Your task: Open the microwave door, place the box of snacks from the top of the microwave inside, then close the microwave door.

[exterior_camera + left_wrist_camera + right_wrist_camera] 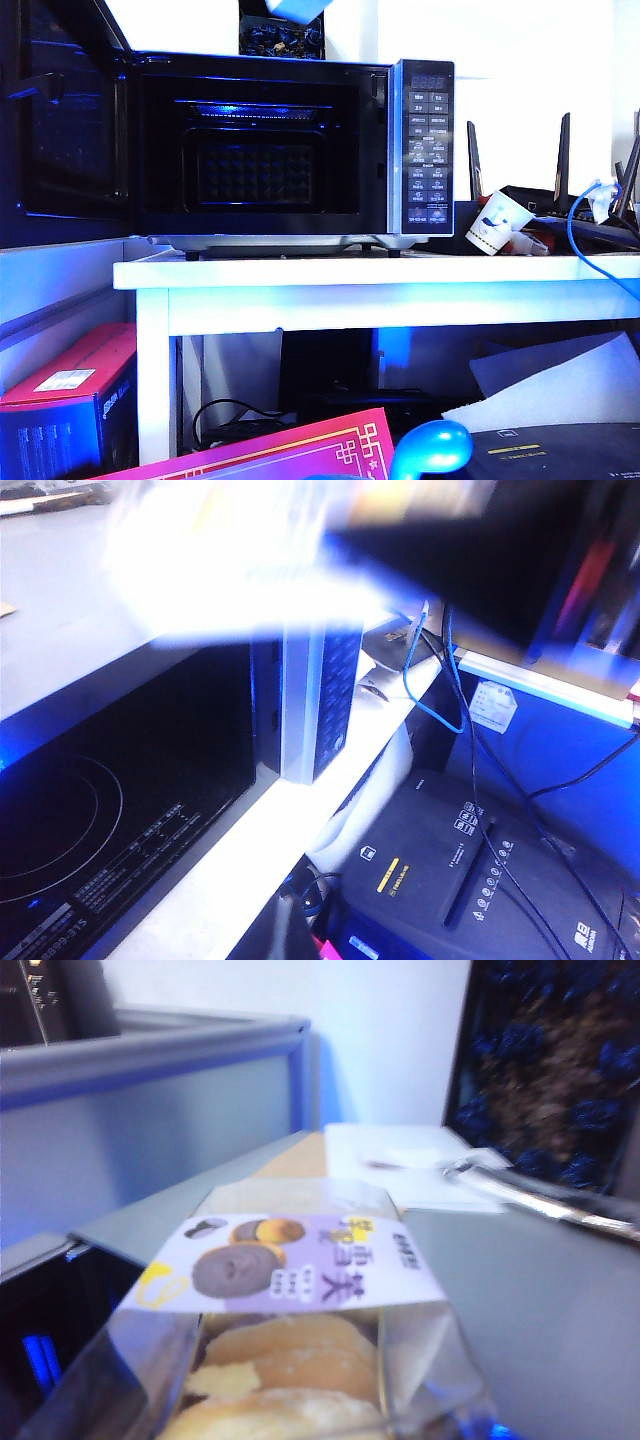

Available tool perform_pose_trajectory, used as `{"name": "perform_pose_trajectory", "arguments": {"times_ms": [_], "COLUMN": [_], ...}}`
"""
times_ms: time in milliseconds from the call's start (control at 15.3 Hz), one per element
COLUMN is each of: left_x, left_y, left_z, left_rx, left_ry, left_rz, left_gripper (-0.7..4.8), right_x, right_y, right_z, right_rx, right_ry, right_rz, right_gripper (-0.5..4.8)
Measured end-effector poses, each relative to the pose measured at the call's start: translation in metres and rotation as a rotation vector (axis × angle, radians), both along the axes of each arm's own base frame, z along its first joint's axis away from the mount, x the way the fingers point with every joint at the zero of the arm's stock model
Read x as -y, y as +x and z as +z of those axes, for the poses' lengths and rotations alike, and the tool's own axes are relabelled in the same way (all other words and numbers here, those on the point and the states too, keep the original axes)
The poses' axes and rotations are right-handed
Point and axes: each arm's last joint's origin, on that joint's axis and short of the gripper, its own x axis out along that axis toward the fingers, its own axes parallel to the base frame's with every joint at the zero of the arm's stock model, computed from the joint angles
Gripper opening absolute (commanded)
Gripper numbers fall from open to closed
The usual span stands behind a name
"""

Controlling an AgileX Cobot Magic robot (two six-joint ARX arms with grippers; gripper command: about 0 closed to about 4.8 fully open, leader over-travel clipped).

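Exterior view. Logging the microwave [290, 150] sitting on the white desk [300, 275], filling its left half up to the front edge. Noting the microwave door [65, 120] hanging fully swung out past the desk's left end, leaving the lit cavity bare. Seeing a dark box with blue-wrapped pieces [282, 38] resting at the back of the microwave's top. Spotting a pale corner of the box of snacks [297, 8] hanging in the air just above that dark box, cut off by the frame. Marking a paper cup [497, 222] lying tilted towards the desk's right end.

Left wrist view. Seeing the left gripper [330, 540] only barely at the bottom edge, and the box of snacks and right arm as pale and dark blur close to the lens; unable to tell the jaw spacing. Looking down past the microwave's button panel [322, 705] and the desk's edge.

Right wrist view. Seeing the box of snacks [290, 1300] filling the near frame, raised above the microwave's grey top. Reading the right gripper as clamped on it, fingers hidden under the pack.
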Motion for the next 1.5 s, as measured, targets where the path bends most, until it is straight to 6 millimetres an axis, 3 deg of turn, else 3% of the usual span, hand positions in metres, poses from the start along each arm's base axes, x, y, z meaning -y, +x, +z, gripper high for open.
{"name": "perform_pose_trajectory", "arguments": {"times_ms": [327,588,980,1306,1502], "left_x": [0.0,0.0,-0.001,-0.001,-0.001], "left_y": [0.0,0.0,0.0,0.0,0.0], "left_z": [0.0,0.0,0.0,0.0,0.0], "left_rx": [0.0,0.0,0.0,0.0,0.0], "left_ry": [0.0,0.0,-0.001,-0.001,-0.001], "left_rz": [0.0,0.001,0.001,0.001,0.001], "left_gripper": [-0.05,-0.05,-0.05,-0.05,-0.05], "right_x": [-0.022,-0.025,-0.045,-0.056,-0.062], "right_y": [0.0,0.002,0.038,0.064,0.077], "right_z": [-0.051,-0.091,-0.163,-0.215,-0.229], "right_rx": [-0.046,-0.07,-0.104,0.0,0.024], "right_ry": [-0.025,-0.038,-0.056,0.007,0.027], "right_rz": [0.074,0.074,0.066,-0.052,-0.104], "right_gripper": [2.96,2.96,2.96,2.96,2.96]}}
